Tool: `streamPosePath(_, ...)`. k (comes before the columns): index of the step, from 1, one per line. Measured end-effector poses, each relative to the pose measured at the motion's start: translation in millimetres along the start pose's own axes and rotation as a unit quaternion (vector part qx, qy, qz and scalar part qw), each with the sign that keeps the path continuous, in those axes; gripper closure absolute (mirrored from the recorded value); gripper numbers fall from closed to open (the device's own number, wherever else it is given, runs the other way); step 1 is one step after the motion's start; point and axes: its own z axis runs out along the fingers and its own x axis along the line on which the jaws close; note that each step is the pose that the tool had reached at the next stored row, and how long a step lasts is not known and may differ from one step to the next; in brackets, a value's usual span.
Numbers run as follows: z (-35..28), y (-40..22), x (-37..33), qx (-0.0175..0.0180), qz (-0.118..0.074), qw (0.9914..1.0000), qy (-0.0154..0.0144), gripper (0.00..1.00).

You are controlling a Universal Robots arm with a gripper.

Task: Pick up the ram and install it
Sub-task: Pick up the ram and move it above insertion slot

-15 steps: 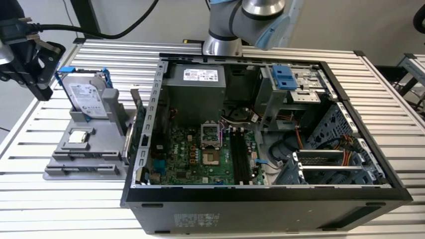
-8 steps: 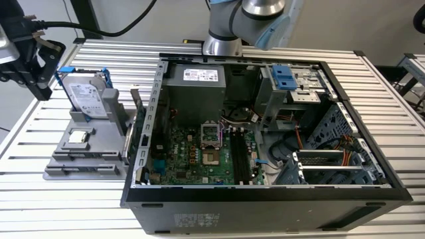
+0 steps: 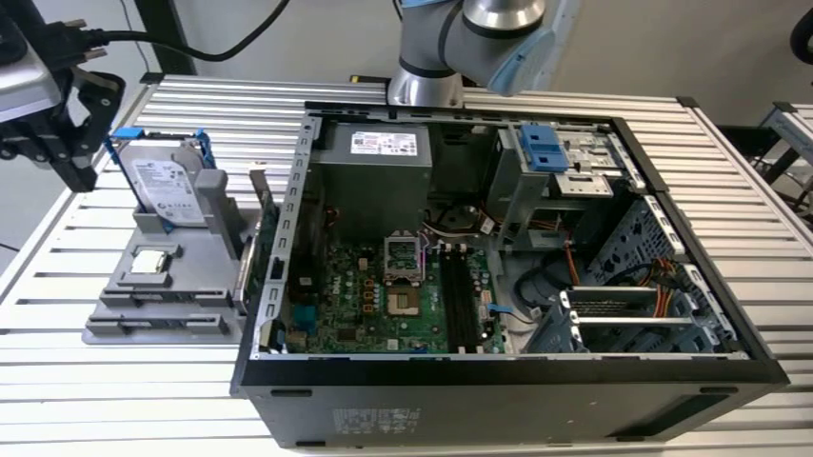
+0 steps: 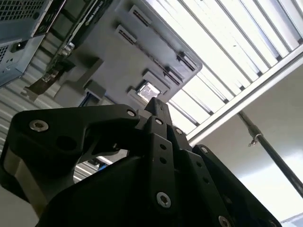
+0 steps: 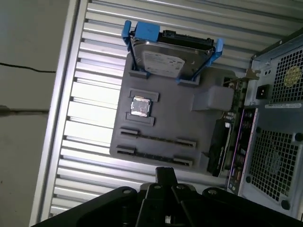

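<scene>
Gripper point(image 5: 165, 174) closed on nothing, hovering over the gray holder point(image 5: 180, 118). Ram point(image 5: 156, 137) looks parked in its slot; pickup and install both left.

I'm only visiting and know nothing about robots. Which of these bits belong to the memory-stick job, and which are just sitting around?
Part of the job:
- gripper, poised over the grey holder
- ram, what looks like a thin dark stick on edge in that holder
- black motherboard slots

Just lying about:
- hard drive in its blue bracket
- CPU chip
</scene>
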Motion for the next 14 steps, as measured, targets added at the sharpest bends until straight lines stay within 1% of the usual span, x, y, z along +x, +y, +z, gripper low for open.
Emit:
streamPosePath(3,0.0,0.0,0.0,-0.0003,-0.026,0.99966,0.0012,1.00)
streamPosePath(5,0.0,0.0,0.0,-0.0004,-0.044,0.99902,0.0021,1.00)
streamPosePath(7,0.0,0.0,0.0,-0.0006,-0.062,0.99808,0.0030,1.00)
streamPosePath(10,0.0,0.0,0.0,-0.0009,-0.089,0.99600,0.0043,1.00)
streamPosePath(12,-0.1,0.0,0.0,-0.0011,-0.107,0.99423,0.0051,1.00)
streamPosePath(14,-0.1,0.0,0.0,-0.0012,-0.125,0.99211,0.0060,1.00)
